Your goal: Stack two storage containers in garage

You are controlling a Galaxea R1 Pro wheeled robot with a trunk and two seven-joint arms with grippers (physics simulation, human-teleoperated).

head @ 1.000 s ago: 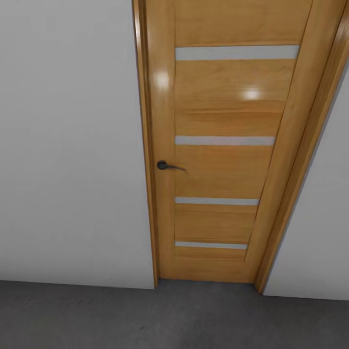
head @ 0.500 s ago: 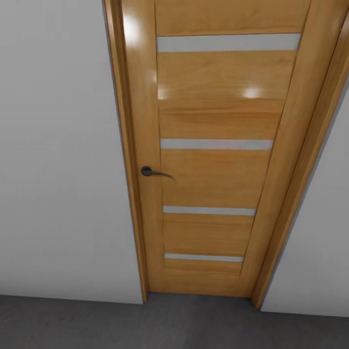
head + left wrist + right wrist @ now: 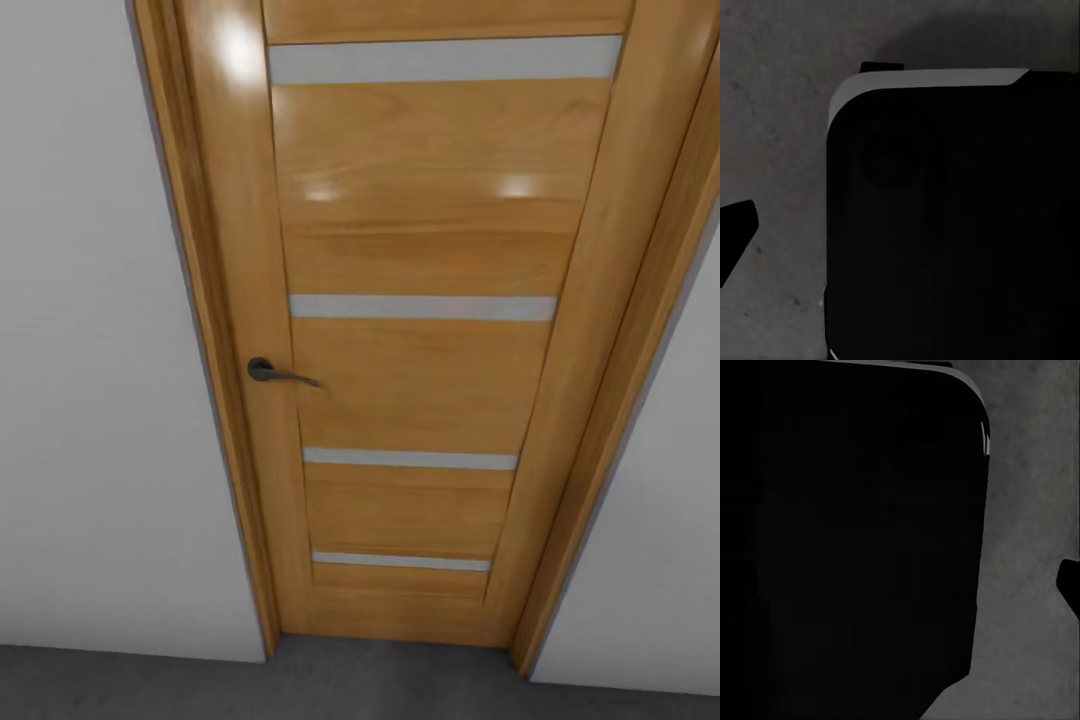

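Note:
Neither orange-red storage container is in view. The head view faces a shut wooden plank door (image 3: 420,380) with pale horizontal strips and a dark lever handle (image 3: 275,373). A strip of dark grey concrete floor (image 3: 360,690) runs below it. In the left wrist view one dark fingertip (image 3: 735,236) juts in over the concrete, beside my own dark base (image 3: 952,225). The right wrist view has another dark fingertip (image 3: 1071,585) at its edge, next to the same dark body (image 3: 847,540). Nothing is seen held.
Plain white walls (image 3: 90,350) flank the door on both sides, and its wooden frame (image 3: 600,420) stands along the right. The mottled concrete floor (image 3: 772,112) lies under both arms.
The whole head view has shifted: the door looms larger and its handle sits further left and lower, so the camera has moved closer. Less floor shows.

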